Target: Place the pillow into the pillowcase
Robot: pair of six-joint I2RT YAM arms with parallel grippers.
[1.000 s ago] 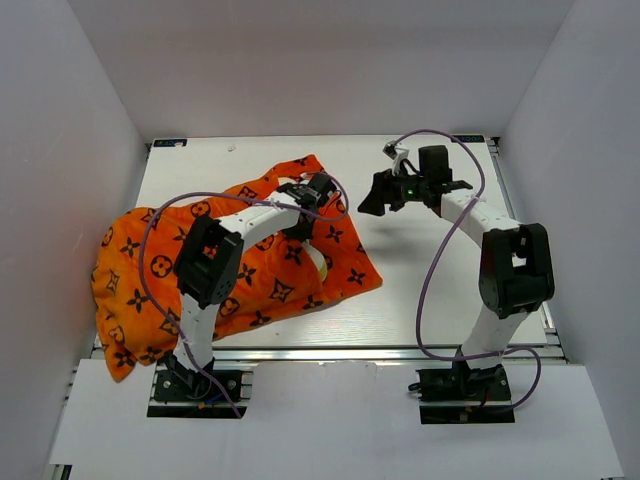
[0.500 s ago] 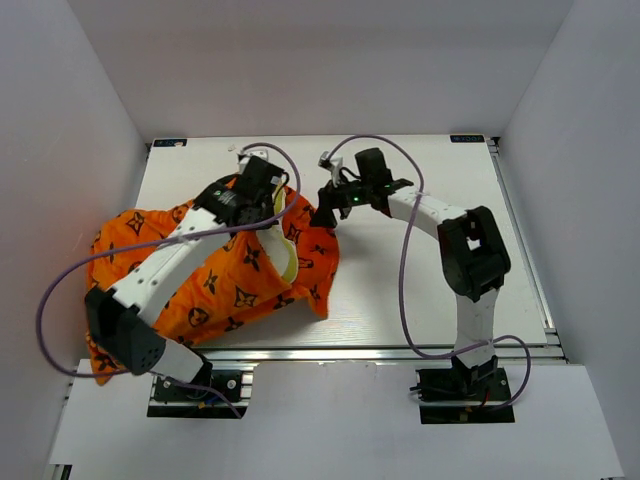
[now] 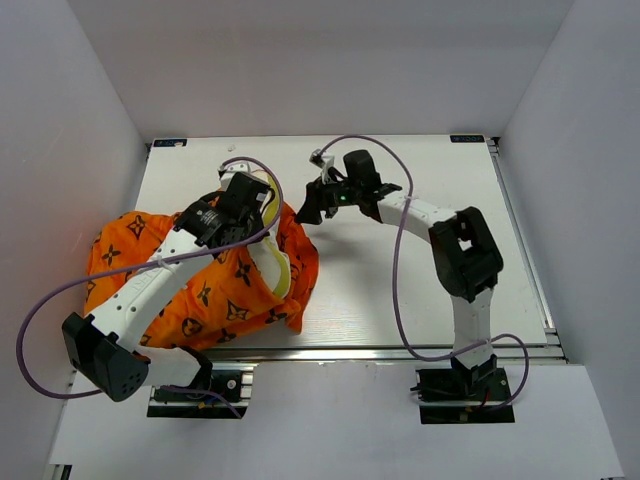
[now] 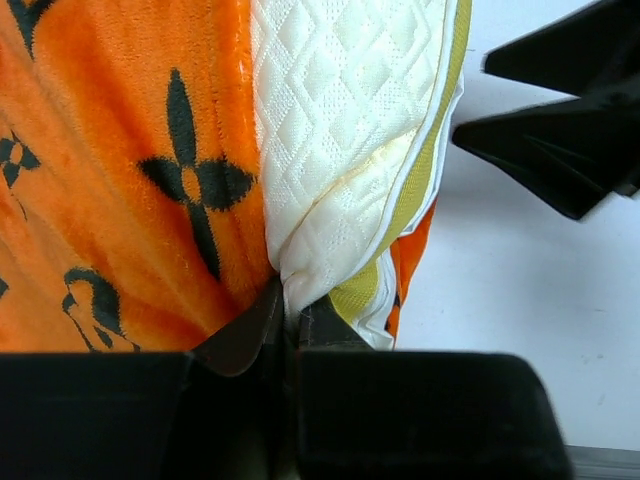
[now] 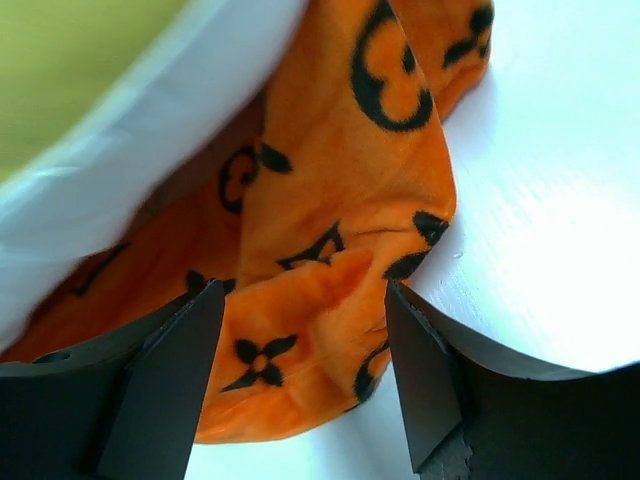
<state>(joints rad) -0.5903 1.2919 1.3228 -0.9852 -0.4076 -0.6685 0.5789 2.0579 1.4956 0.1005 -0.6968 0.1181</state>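
**Left pinches the pillow, right lines up on the case**

Near left on the table [image 3: 400, 300], the pillowcase [image 3: 205, 300] sits bunched in an orange heap. The pillow [image 4: 340, 120] is partly inside it, with its cream quilted face and yellow band poking out along the right edge. The left gripper [image 4: 287, 315] is clamped almost closed on the pillow's corner, with orange fabric pressed against its left finger. Farther back, at the far right corner of the heap, the right gripper [image 5: 300, 290] stands spread wide. A loose fold of pillowcase lies between its fingers, but it grips nothing.

The step in hand looks like catching the case's hem so it can be drawn over the exposed pillow. To do that well, the right fingers should bite deep into orange fabric only and stay clear of the cream cover just above. If they catch two layers, the mouth could be pinched shut. The left pinch should serve as the anchor, so any pull stretches the case and doesn't drag the pillow along with it.
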